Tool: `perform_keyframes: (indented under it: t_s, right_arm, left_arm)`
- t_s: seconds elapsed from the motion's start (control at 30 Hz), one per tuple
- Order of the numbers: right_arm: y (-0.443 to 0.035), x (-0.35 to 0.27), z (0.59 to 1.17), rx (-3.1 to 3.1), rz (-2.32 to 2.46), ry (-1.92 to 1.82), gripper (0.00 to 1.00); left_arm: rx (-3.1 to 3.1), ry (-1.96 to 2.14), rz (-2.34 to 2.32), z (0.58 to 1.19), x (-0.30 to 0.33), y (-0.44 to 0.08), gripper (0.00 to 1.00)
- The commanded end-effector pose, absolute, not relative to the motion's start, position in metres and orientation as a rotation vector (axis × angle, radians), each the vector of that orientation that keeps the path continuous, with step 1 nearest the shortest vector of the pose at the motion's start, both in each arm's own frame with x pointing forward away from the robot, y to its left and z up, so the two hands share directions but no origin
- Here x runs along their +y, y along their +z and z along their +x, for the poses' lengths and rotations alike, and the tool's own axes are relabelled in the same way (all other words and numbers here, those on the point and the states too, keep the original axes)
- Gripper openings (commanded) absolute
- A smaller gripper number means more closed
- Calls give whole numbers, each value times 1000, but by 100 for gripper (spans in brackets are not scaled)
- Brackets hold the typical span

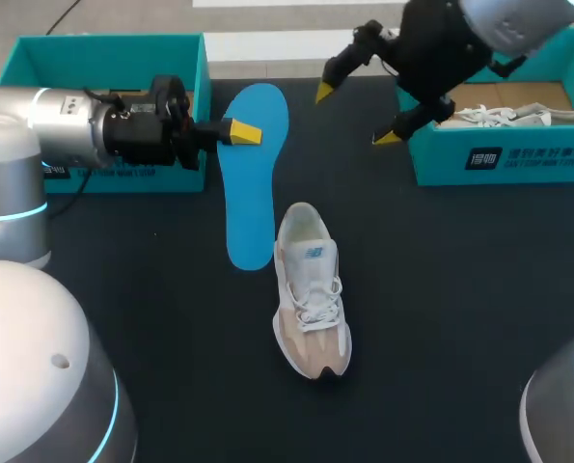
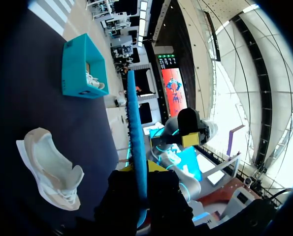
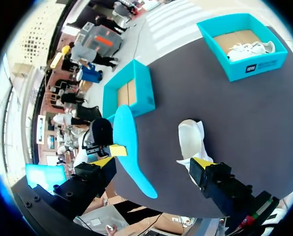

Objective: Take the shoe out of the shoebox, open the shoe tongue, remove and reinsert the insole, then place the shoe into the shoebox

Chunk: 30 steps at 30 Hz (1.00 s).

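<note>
My left gripper (image 1: 240, 132) is shut on the blue insole (image 1: 253, 193), gripping it near the toe end. The insole hangs above the dark table, beside the shoe. In the left wrist view the insole (image 2: 135, 118) stands edge-on between the fingers of the left gripper (image 2: 139, 169). The beige and white shoe (image 1: 311, 294) lies on the table, its tongue pulled open; it shows again as the shoe (image 2: 50, 169) and the shoe (image 3: 191, 137). My right gripper (image 1: 356, 115) hovers open and empty above the table's far side. In its own view the right gripper (image 3: 152, 162) frames the insole (image 3: 129, 132).
An empty teal shoebox (image 1: 113, 58) stands at the back left, behind my left arm. A second teal shoebox (image 1: 504, 159) at the back right holds a white shoe (image 1: 504, 116). The dark tabletop (image 1: 441, 289) lies bare around the beige shoe.
</note>
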State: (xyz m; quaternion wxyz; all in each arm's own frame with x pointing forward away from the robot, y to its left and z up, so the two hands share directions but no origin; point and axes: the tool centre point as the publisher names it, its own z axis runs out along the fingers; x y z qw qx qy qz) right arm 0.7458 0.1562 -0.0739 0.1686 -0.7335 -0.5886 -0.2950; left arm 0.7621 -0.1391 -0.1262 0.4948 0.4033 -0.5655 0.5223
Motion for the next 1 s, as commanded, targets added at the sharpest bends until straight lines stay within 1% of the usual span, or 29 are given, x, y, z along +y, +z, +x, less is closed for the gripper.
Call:
perform_keyframes:
  t_s: [0.03, 0.13, 0.7, 1.0]
  right_arm:
    - [-85, 148, 745, -1464, -1841, -1113, 100]
    - [-92, 148, 745, -1432, -1762, -1144, 100]
    - [-92, 148, 745, -1432, -1762, -1144, 100]
    - [-92, 150, 746, -1555, -1404, -1363, 100]
  left_arm:
    - [-1372, 1266, 980, 761, -139, -126, 0]
    - [-1372, 1266, 980, 761, -139, -126, 0]
    - [-1372, 1266, 980, 761, -139, -126, 0]
    - [-1372, 1266, 980, 761, -139, -126, 0]
